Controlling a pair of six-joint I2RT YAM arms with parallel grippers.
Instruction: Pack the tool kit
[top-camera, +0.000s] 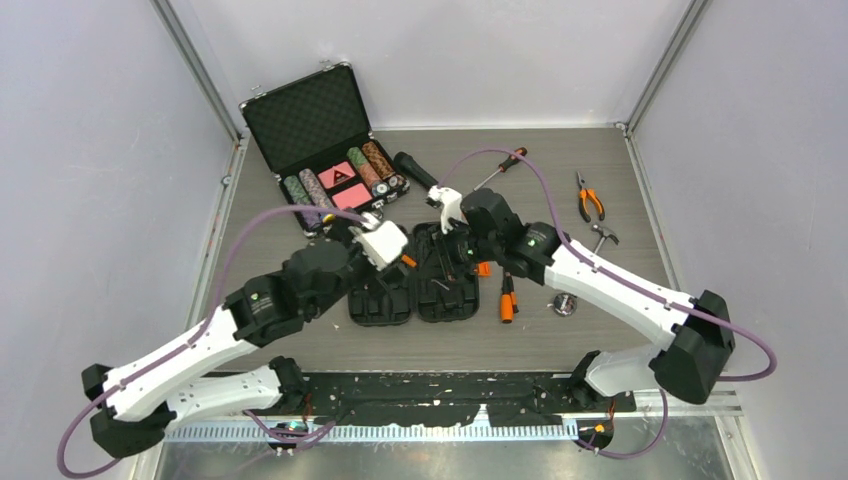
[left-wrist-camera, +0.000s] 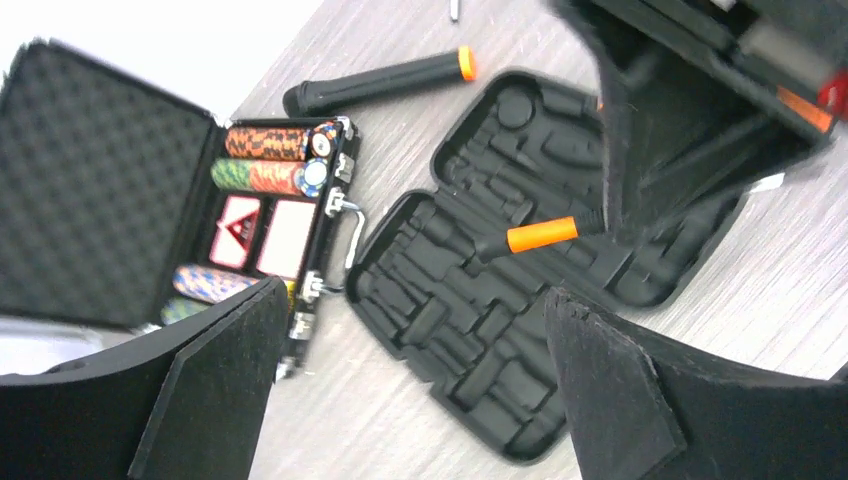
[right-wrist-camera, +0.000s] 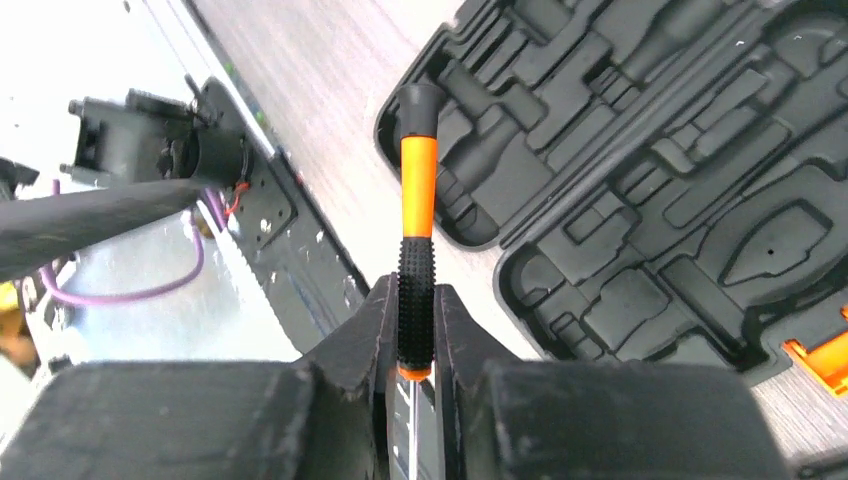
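Note:
The tool kit case (top-camera: 415, 288) lies open and flat at mid-table, its moulded slots (left-wrist-camera: 470, 320) showing, with a small orange latch (top-camera: 483, 268) on its right edge. My right gripper (right-wrist-camera: 416, 330) is shut on the black knurled end of an orange-and-black screwdriver (right-wrist-camera: 418, 200), held over the case (right-wrist-camera: 650, 180). In the left wrist view the screwdriver's handle (left-wrist-camera: 540, 233) pokes out from that gripper above the case. Hanging above the left half of the case, my left gripper (left-wrist-camera: 412, 300) is wide open and holds nothing.
An open poker chip case (top-camera: 310, 140) stands at the back left, and a black flashlight (top-camera: 415, 170) lies beside it. Loose on the table right of the kit are a screwdriver (top-camera: 500, 165), pliers (top-camera: 590, 198), a hammer (top-camera: 603, 236), an orange-and-black tool (top-camera: 508, 298) and a small round item (top-camera: 565, 305).

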